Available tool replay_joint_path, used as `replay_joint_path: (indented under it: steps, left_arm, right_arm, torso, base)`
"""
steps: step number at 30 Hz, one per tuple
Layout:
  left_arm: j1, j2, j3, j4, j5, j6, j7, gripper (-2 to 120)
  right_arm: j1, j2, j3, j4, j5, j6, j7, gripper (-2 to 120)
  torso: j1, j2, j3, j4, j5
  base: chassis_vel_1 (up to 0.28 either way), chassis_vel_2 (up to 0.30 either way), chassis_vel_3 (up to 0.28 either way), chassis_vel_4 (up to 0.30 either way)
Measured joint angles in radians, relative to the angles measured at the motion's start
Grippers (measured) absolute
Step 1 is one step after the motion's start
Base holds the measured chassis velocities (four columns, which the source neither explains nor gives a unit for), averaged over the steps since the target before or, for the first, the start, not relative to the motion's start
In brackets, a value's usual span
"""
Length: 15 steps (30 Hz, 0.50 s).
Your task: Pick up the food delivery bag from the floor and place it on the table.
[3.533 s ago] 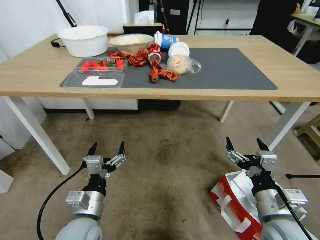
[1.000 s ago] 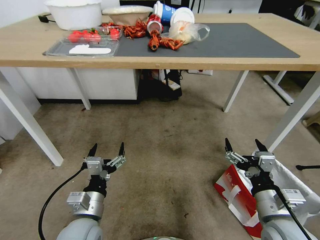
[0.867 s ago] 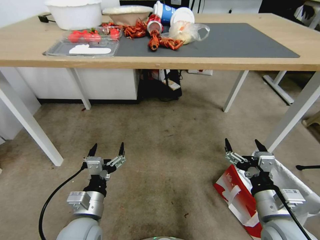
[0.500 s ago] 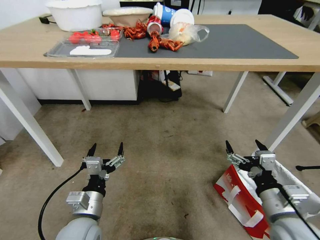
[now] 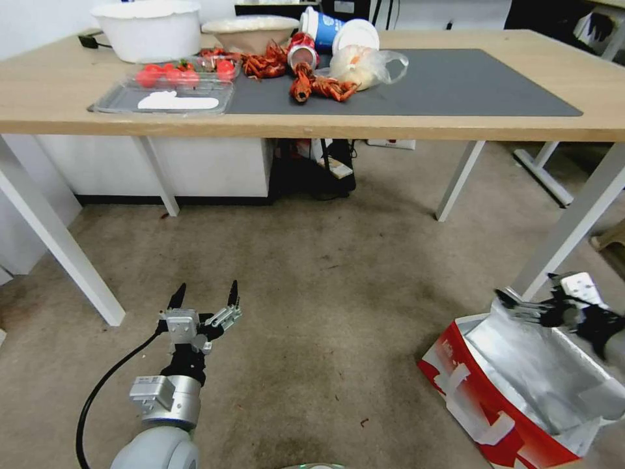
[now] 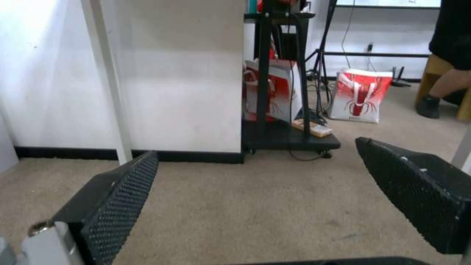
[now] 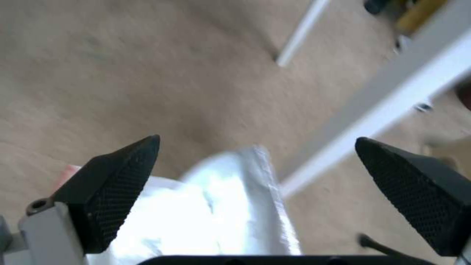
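I'm on the reach, the first step of the pick: my right gripper [image 5: 543, 301] hangs over the far end of the food delivery bag [image 5: 521, 384], jaws spread wide and holding nothing. From the right wrist view the two black fingertips [image 7: 117, 176] stand well apart, with the bag's silver lining [image 7: 235, 206] between and below them and bare floor [image 7: 123, 73] beyond. The bag sits on the floor at my right side, near a white leg of the table [image 5: 573, 221], mouth gaping open, one red side panel facing the middle of the room, white strap handles [image 5: 475, 417] drooping down that side. Nothing lifted yet, and I can't tell if I'm touching the foil rim or just above it.

My left gripper [image 5: 204, 293] waits low over the floor on the other side, well apart from the bag, jaws wide and empty too.

What the next move wants, I reckon: come down onto something that will bear the load, a strap or the stiff top edge, and close firmly before raising. The foil looks thin and crumpled, so pinching lining alone may tear or slip. Then it's a high lift to clear the table edge, and the free stretch of dark mat [image 5: 469, 78] on the right looks the likeliest landing spot, away from the food [image 5: 312, 81] laid out on its left
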Motion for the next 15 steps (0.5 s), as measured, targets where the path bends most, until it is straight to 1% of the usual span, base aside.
replay_joint_path:
  steps: [3,7,9,10,13,15]
  left_arm:
    - [-0.001,0.003,-0.003,0.002,-0.001,0.000,-0.001,100]
    - [-0.003,0.005,-0.003,0.003,-0.001,0.001,-0.001,100]
    - [-0.006,0.007,-0.001,0.008,-0.002,0.003,-0.002,100]
    - [-0.006,0.007,-0.001,0.008,-0.002,0.003,-0.002,100]
    - [-0.009,0.008,0.005,0.017,-0.002,0.004,-0.002,100]
    - [-0.011,0.009,0.007,0.019,-0.002,0.004,-0.002,100]
  right_arm:
    - [0.021,-0.029,-0.037,-0.067,-0.032,-0.005,-0.035,100]
    - [0.029,-0.036,-0.053,-0.099,-0.067,-0.001,-0.048,100]
    - [0.038,-0.047,-0.061,-0.150,-0.106,0.019,-0.072,100]
    - [0.038,-0.047,-0.061,-0.150,-0.106,0.019,-0.072,100]
    - [0.056,-0.072,-0.078,-0.230,-0.104,0.060,-0.080,100]
    - [0.063,-0.078,-0.087,-0.252,-0.093,0.068,-0.077,100]
  torso:
    - [0.000,0.000,0.000,0.0003,0.0001]
    - [0.000,0.001,0.000,0.0003,0.0001]
    - [0.000,0.001,0.000,-0.0002,0.0000]
    - [0.000,0.001,0.000,-0.0002,0.0000]
    - [0.000,0.001,0.000,0.0001,-0.0001]
    - [0.000,0.001,0.000,0.0001,-0.0001]
  base:
    - [0.000,0.000,0.000,0.000]
    - [0.000,0.000,0.000,0.000]
    - [0.000,0.000,0.000,0.000]
    - [0.000,0.000,0.000,0.000]
    - [0.000,0.000,0.000,0.000]
    - [0.000,0.000,0.000,0.000]
